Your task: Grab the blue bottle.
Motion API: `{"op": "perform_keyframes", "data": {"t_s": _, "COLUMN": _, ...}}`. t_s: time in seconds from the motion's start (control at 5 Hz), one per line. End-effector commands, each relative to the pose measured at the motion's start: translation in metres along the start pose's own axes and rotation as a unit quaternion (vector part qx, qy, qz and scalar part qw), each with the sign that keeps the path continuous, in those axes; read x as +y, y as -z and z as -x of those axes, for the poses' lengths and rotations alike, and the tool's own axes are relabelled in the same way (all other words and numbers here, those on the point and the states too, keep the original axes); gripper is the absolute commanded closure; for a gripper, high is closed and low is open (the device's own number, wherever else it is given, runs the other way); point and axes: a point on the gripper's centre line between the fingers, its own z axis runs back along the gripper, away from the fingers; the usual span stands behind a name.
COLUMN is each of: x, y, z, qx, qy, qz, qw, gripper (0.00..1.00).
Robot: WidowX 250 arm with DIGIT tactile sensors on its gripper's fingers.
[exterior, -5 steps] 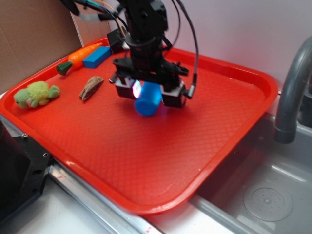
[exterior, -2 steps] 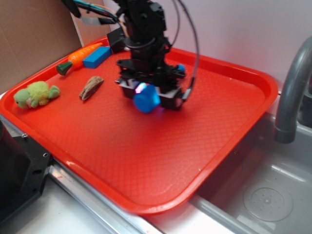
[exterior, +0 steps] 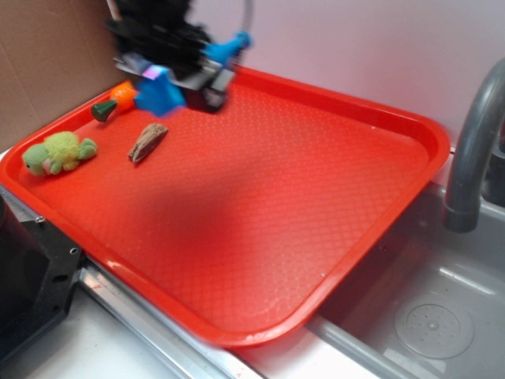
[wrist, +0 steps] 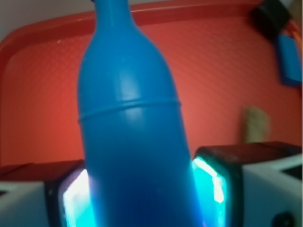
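The blue bottle is clamped between my gripper's jaws and held in the air over the far left corner of the red tray, its neck pointing up and right. The exterior view is motion-blurred there. In the wrist view the blue bottle fills the middle, neck pointing away, and its body is squeezed between the two glowing pads of my gripper.
A carrot, a brown bark-like piece and a green plush toy lie on the tray's left side. A flat blue block shows in the wrist view. A sink with a grey faucet is at the right.
My gripper has swung from the tray's middle back and left to its far left corner, carrying the blue bottle with it and now covering the blue block.
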Motion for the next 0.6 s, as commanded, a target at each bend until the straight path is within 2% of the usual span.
{"op": "perform_keyframes", "data": {"t_s": 0.0, "x": 0.019, "y": -0.076, "z": -0.022, "qx": 0.046, "qy": -0.018, "qz": 0.050, "qw": 0.998, "gripper": 1.00}}
{"op": "perform_keyframes", "data": {"t_s": 0.4, "x": 0.026, "y": -0.075, "z": -0.034, "qx": 0.074, "qy": -0.020, "qz": 0.018, "qw": 0.997, "gripper": 1.00}}
